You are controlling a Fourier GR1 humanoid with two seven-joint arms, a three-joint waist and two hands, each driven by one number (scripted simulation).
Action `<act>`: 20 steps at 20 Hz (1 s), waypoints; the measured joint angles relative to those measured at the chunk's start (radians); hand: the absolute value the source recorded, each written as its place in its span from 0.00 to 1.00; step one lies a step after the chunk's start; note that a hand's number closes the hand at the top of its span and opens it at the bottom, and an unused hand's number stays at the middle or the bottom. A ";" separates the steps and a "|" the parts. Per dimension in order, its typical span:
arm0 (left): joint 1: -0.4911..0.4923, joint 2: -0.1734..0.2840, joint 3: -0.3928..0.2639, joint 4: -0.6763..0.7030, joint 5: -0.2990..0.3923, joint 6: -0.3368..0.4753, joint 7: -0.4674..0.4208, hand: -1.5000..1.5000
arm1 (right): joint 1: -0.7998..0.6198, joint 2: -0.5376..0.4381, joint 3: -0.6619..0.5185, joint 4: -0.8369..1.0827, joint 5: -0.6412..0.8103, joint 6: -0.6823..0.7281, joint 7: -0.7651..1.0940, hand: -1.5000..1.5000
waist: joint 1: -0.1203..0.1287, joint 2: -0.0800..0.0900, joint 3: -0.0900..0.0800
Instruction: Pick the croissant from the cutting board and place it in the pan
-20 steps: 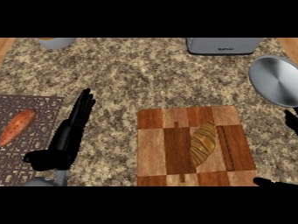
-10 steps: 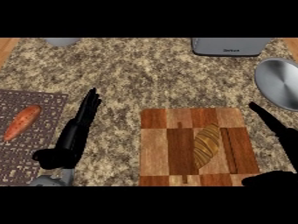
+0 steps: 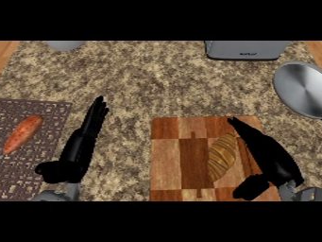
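Observation:
A golden-brown croissant (image 3: 222, 156) lies on the right half of the wooden cutting board (image 3: 177, 160). My right hand (image 3: 269, 158) hovers just right of it, over the board's right edge, fingers straight and pointing up-left, thumb spread below; it holds nothing. The grey round pan (image 3: 307, 89) sits at the right edge of the counter, beyond the board, its dark handle running down to the right. My left hand (image 3: 80, 145) rests open on the counter left of the board, fingers up.
A dark mat (image 3: 10, 175) at the left carries an orange sweet potato (image 3: 21, 134). A grey appliance (image 3: 247, 49) stands at the back right, and a grey round object (image 3: 64, 45) at the back left. Speckled counter lies between board and pan.
My right hand has moved left from the picture's edge to the croissant's right side. The view has shifted slightly; the left hand stays put.

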 measured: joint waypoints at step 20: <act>0.025 -0.072 0.092 -0.030 -0.081 -0.087 0.036 0.50 | -0.004 0.276 -0.153 0.238 0.225 0.063 -0.124 0.00 | -0.011 -0.002 0.000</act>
